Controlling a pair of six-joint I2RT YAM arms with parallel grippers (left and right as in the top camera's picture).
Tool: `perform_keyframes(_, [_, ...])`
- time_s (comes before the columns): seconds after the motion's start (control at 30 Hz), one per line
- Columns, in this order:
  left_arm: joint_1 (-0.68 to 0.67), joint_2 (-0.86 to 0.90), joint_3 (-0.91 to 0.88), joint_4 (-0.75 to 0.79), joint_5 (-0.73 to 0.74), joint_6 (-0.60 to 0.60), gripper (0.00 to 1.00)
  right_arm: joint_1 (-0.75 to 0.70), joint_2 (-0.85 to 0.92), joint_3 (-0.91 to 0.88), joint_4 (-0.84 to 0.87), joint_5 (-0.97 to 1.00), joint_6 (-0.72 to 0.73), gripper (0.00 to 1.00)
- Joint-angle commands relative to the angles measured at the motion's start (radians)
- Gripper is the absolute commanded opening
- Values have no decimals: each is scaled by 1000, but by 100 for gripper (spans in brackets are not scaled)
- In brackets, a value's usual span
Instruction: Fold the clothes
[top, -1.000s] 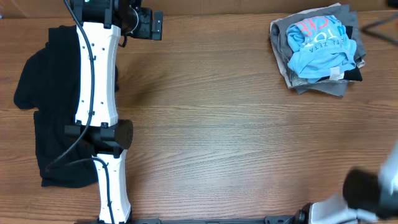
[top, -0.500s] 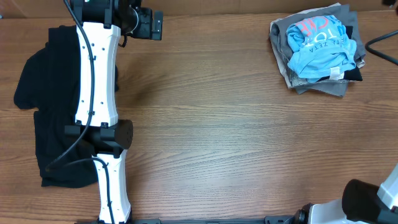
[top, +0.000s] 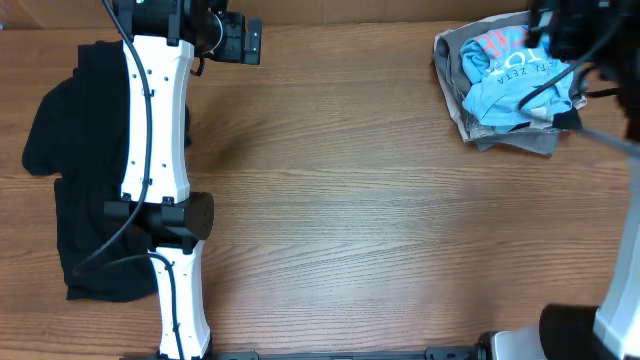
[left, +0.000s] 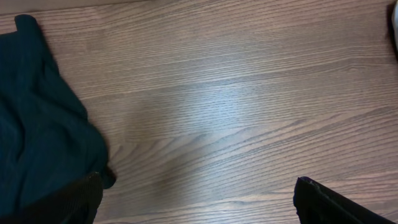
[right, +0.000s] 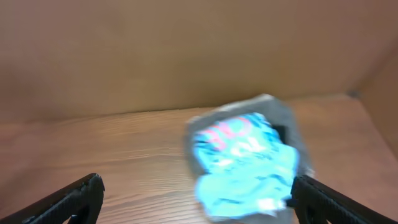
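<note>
Above the table's (top: 350, 200) far right corner, our right gripper (right: 196, 184) hangs spread and empty near the folded pile of clothes (top: 480, 122). Our left gripper (left: 198, 182), likewise spread and empty, hovers beside the black garment (top: 60, 130) lying loose at the left. We judge several garments folded already, so only part of the work remains.
</note>
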Motion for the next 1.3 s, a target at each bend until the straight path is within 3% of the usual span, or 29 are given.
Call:
perform_keyframes(0.0, [-1, -3, -3, 4, 3, 20, 100, 55, -108, -24, 5, 15, 1, 100])
perform_keyframes(0.17, [-1, -3, -3, 4, 3, 20, 100, 71, -249, -224, 141, -6, 100, 100])
perform_keyframes(0.47, [-1, -3, -3, 4, 3, 20, 100, 71, -690, -1008, 699, -77, 165, 100])
perform_keyframes(0.73, [-1, -3, -3, 4, 3, 20, 100, 71, -1051, -1563, 1023, -77, 223, 100])
perform_keyframes(1.03, [-1, -3, -3, 4, 3, 20, 100, 71, -1365, -2004, 1292, -77, 243, 100])
perform_keyframes(1.27, [-1, -3, -3, 4, 3, 20, 100, 71, -1495, -2208, 1467, -76, 264, 100])
